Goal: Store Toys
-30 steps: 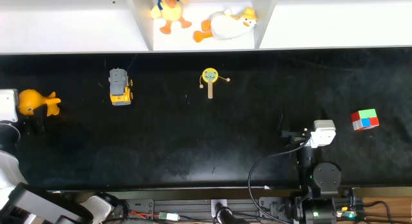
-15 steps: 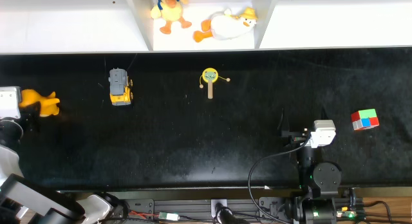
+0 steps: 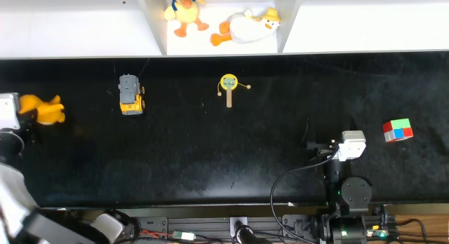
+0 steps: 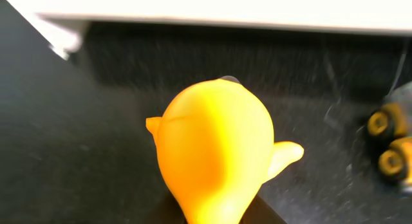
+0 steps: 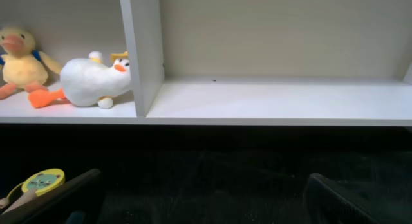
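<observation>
Left gripper [image 3: 24, 116] is clamped on the orange toy [image 3: 43, 109] at the far left of the black table [image 3: 210, 153], yellow truck [image 3: 130, 95] near it. Right gripper [image 5: 203, 208] is spread wide with nothing between the fingers, at the table's right front, facing the white shelf [image 5: 257, 98]; colour cube [image 3: 397, 130] to its right.

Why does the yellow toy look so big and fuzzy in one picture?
Left wrist view: the yellow toy is right by the camera, so it looks huge and soft; the toy truck blurs too. Top view: from far above, it looks small and blurred by motion.
</observation>
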`<move>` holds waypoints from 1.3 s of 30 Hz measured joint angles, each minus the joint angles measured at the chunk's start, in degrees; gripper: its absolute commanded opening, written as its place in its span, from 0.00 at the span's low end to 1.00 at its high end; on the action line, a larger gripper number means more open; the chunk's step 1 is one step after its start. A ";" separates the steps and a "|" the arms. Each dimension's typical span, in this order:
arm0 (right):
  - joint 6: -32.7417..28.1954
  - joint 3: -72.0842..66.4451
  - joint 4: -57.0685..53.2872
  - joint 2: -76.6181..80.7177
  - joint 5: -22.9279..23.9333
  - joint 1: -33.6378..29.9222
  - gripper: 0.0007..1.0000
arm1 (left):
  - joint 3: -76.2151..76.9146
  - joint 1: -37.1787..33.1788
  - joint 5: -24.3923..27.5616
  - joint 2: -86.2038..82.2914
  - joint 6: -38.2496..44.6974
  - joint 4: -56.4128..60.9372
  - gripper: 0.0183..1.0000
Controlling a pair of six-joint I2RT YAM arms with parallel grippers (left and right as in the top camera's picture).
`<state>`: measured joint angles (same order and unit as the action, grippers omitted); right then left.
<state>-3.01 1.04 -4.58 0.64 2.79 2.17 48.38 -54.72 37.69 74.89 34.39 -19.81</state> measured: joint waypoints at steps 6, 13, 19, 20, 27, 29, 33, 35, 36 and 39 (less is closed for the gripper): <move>0.00 0.00 0.02 0.00 0.00 0.00 0.99 | 0.02 1.40 -0.46 -10.56 -8.24 -2.82 0.08; 0.00 0.00 -0.02 0.00 0.00 0.00 0.99 | 0.02 8.37 -7.72 -13.03 -16.79 -2.69 0.09; -0.02 0.00 0.02 0.00 0.00 0.00 1.00 | 0.52 16.63 -15.93 -9.55 -22.77 1.36 0.10; 0.00 0.00 0.00 0.00 0.00 0.00 1.00 | 1.27 18.18 -17.49 -7.87 -23.65 1.31 0.10; -0.02 0.00 0.02 0.00 0.00 0.00 0.99 | 14.75 26.60 -26.53 5.22 -25.92 -4.44 0.11; 0.00 0.00 0.00 0.00 0.00 0.00 1.00 | 20.04 27.65 -28.24 8.39 -26.12 -6.43 0.11; 0.02 0.00 -0.02 0.00 0.00 0.00 1.00 | 30.23 28.02 -30.21 14.25 -27.02 -9.94 0.10; -0.02 0.00 0.00 0.00 0.00 0.00 1.00 | 34.03 28.02 -30.84 16.83 -27.19 -10.93 0.10; 0.00 0.00 0.00 0.00 -0.02 0.00 1.00 | 35.36 28.02 -31.04 17.86 -27.21 -11.17 0.10; 0.00 0.00 -0.02 0.00 0.00 0.00 1.00 | 37.57 28.02 -31.54 20.33 -27.23 -11.30 0.11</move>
<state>-3.01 1.04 -4.60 0.64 2.79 2.17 85.95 -26.70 6.15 95.22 7.16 -31.11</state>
